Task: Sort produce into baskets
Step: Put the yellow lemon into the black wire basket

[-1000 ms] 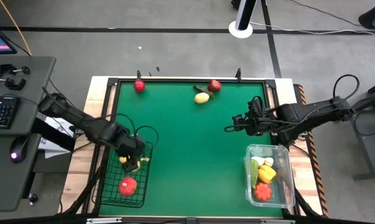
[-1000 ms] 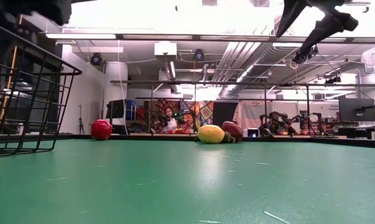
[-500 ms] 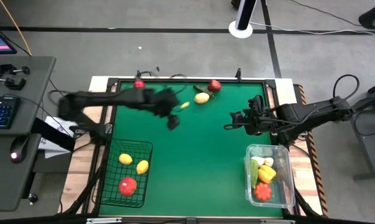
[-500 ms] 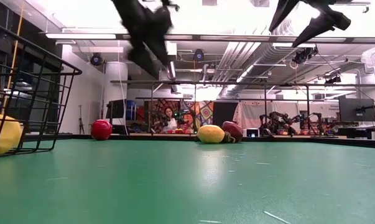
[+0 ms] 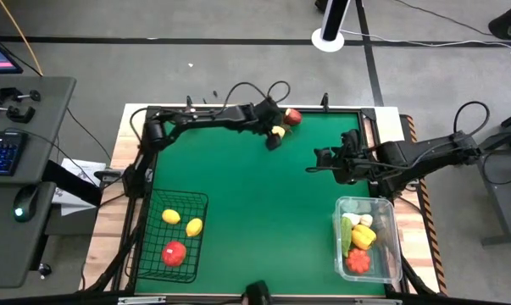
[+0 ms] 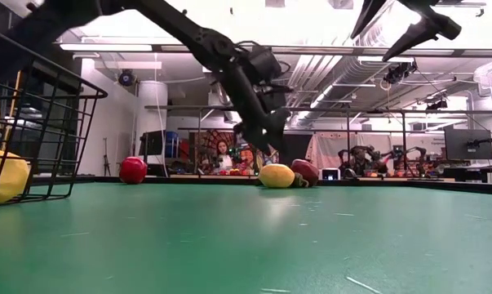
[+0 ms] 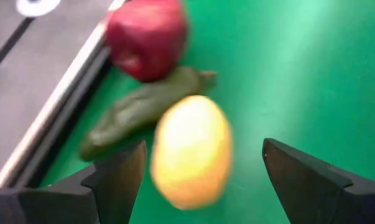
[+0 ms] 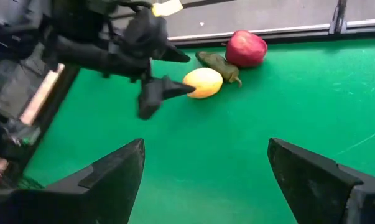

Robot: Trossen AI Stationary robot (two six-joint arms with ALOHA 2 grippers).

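My left gripper is open at the table's far edge. Its fingers stand on either side of a yellow oval fruit, which lies on the green table, also in the right wrist view. Next to the fruit lie a dark green pepper and a red apple. The black wire basket at near left holds two yellow fruits and a red one. The clear plastic basket at near right holds several vegetables. My right gripper is open and empty above the table's right half. My left gripper comes at the yellow fruit slanting down from the table's left, with one finger close to the fruit's near end. I cannot tell whether that finger touches the fruit.
Another red fruit lies at the far edge toward the left. The table's raised black rim runs right behind the apple and pepper. The green middle of the table lies bare between the two baskets.
My left gripper has moved away from the wire basket, where a second yellow fruit now lies. It has swung across toward the table's far edge and come down at the yellow fruit there.
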